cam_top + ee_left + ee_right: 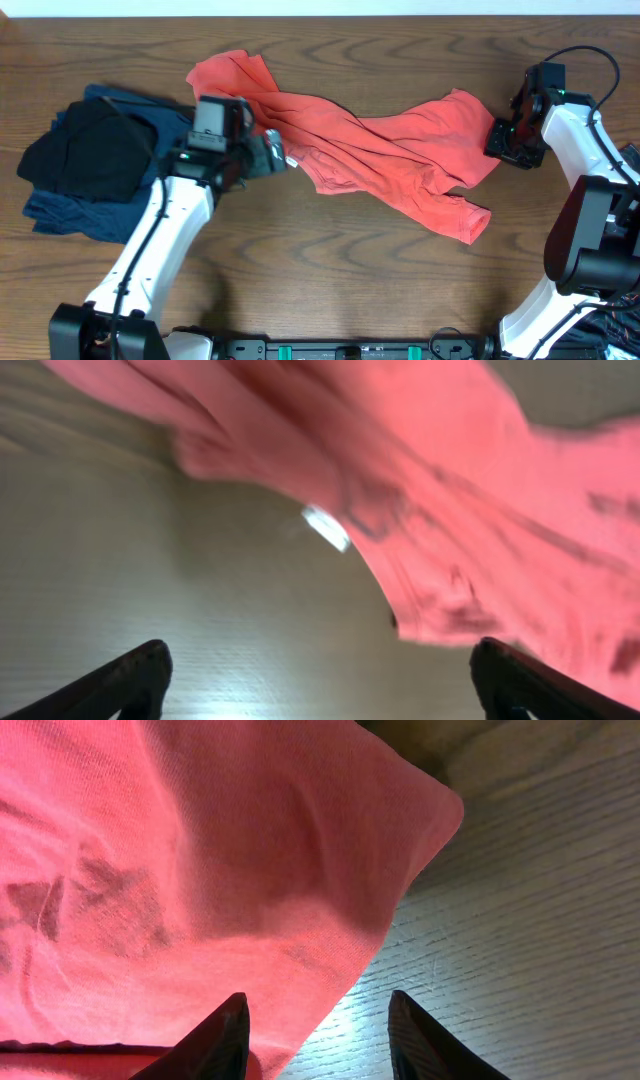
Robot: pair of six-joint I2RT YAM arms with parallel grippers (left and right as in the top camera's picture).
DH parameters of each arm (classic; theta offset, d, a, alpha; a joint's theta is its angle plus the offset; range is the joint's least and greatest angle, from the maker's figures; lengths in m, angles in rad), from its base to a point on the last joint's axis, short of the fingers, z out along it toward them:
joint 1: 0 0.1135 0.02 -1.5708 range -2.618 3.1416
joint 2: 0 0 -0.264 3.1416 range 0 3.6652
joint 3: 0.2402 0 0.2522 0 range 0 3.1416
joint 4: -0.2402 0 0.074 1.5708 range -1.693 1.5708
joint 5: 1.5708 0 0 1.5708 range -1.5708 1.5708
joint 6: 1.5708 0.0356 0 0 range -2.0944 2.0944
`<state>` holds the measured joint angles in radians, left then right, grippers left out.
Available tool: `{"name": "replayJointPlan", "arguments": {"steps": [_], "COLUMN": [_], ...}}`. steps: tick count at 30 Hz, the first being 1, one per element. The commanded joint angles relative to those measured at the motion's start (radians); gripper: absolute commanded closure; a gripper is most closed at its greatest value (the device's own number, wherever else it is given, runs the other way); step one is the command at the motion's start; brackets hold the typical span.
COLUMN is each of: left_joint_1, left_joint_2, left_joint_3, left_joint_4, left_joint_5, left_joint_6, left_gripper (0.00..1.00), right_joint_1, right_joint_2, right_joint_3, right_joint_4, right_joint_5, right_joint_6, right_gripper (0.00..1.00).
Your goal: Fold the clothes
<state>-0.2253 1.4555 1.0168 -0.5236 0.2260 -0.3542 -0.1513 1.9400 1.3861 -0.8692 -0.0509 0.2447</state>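
1. Coral-red T-shirt (380, 150) sprawls twisted and unfolded across the middle of the table (400, 300), not yet squared for folding.
2. The left gripper (320, 685), jaws spread wide and empty, hovers beside the white hem label (326, 527), seemingly placed to take that edge.
3. The right gripper (318, 1035), jaws parted and gripping nothing, sits at the shirt's right corner.
4. Dark clothes (90, 160) lie heaped at left, out of the way.

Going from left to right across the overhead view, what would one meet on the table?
pile of dark clothes -> left gripper, at the shirt's left part -> red T-shirt, stretching off to the right -> right gripper, at the shirt's right corner
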Motion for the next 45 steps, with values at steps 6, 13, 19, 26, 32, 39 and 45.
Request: {"name": "replayJointPlan", "arguments": {"steps": [6,13,19,26,32,39,45], "left_joint_1": [-0.155,-0.217,-0.251,-0.266,-0.264,-0.187,-0.010], "left_joint_2": [0.114,0.257,0.340,0.350,0.350,0.226,-0.025], "left_joint_3": [-0.113,-0.116,-0.116,-0.116,-0.116,-0.113,-0.113], "left_joint_4": [0.112,0.233,0.315,0.370,0.391,0.098,-0.146], "left_joint_5": [0.062,0.062,0.063,0.062,0.061,0.049,-0.150], "left_joint_6": [-0.132,-0.214,-0.229,-0.294,-0.305,-0.178,-0.131], "left_gripper": [0.21,0.22,0.28,0.64,0.94,0.94,0.94], "right_joint_1": [0.001,-0.001,-0.001,-0.001,-0.004,-0.018,-0.014], "right_joint_2": [0.007,0.007,0.007,0.007,0.007,0.007,0.007], "right_joint_3": [-0.002,-0.002,-0.002,-0.002,-0.002,-0.002,-0.002], "right_joint_4": [-0.010,-0.013,-0.013,-0.014,-0.021,-0.026,-0.005], "right_joint_5": [0.002,0.002,0.002,0.002,0.003,0.002,-0.230], "right_joint_6": [-0.014,-0.018,-0.018,-0.018,-0.025,-0.102,-0.293], "right_gripper": [0.56,0.56,0.56,0.56,0.56,0.58,0.71]}}
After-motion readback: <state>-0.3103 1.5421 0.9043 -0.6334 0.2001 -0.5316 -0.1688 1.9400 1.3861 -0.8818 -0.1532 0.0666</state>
